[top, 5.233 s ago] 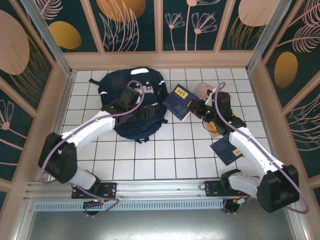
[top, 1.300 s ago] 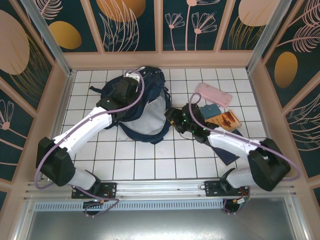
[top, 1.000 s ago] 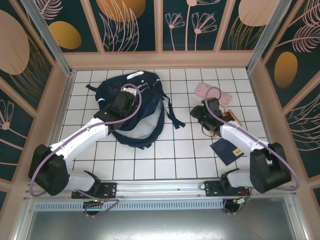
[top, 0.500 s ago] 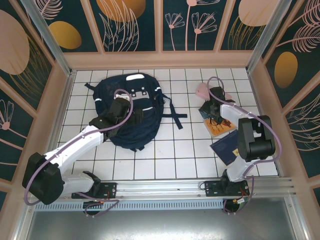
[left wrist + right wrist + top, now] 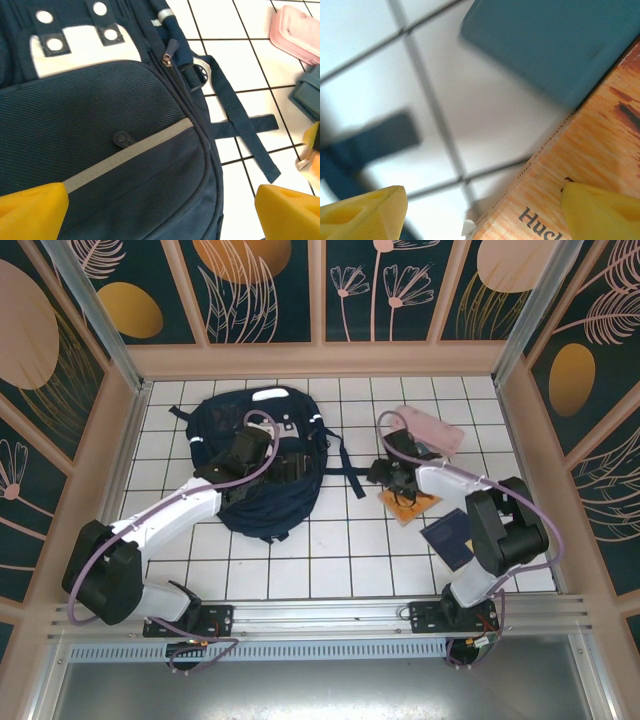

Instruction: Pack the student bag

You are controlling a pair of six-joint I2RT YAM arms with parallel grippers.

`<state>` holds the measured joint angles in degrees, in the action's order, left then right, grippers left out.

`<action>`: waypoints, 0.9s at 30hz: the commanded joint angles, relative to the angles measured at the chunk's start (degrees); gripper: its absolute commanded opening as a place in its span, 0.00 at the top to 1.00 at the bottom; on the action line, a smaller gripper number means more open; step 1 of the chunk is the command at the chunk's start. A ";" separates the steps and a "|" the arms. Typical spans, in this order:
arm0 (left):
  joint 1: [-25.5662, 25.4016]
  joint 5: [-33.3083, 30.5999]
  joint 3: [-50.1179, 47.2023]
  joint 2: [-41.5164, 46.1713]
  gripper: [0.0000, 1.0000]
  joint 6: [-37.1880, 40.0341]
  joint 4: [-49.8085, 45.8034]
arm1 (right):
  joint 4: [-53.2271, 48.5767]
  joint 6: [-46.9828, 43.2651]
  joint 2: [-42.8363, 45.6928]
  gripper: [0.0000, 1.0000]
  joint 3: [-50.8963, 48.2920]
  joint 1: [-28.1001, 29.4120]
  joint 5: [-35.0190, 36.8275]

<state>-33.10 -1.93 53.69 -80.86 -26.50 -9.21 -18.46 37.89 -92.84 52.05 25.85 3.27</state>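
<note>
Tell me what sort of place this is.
Probably a staged robot test cell: a white tiled tabletop boxed in by leaf-patterned panels, with a student bag and an orange book on it.

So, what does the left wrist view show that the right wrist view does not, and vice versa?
Left wrist view: the front of the student bag, with its zipper pull, grey stripe and white patch, plus the pink pencil case. Right wrist view: an orange book with printed letters on its cover. Both: the white tiled table, a navy strap and, it seems, the same blue-grey item.
</note>
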 commanded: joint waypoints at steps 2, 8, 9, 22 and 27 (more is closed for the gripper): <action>0.20 6.58 3.50 -2.89 0.03 -3.77 3.70 | -4.71 2.56 2.73 0.21 -3.97 8.83 -11.74; -0.72 12.40 4.56 -6.18 0.01 -7.24 6.97 | -10.43 2.15 12.86 0.21 -2.17 6.00 -4.61; -1.24 12.27 5.07 -6.68 0.01 -7.41 6.64 | -11.39 3.35 14.43 0.22 -2.49 4.83 -3.01; -12.15 16.03 14.62 -20.19 0.04 -10.69 4.61 | -7.28 9.94 18.09 0.34 -12.97 -7.92 -5.38; -13.51 19.59 15.78 -25.59 0.17 -13.18 6.63 | -3.33 8.26 14.79 0.39 -13.49 -8.00 -9.26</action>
<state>-46.24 14.63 67.96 -103.98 -37.26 -3.62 -24.99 46.83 -76.53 39.18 18.13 -2.76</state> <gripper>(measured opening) 0.849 0.625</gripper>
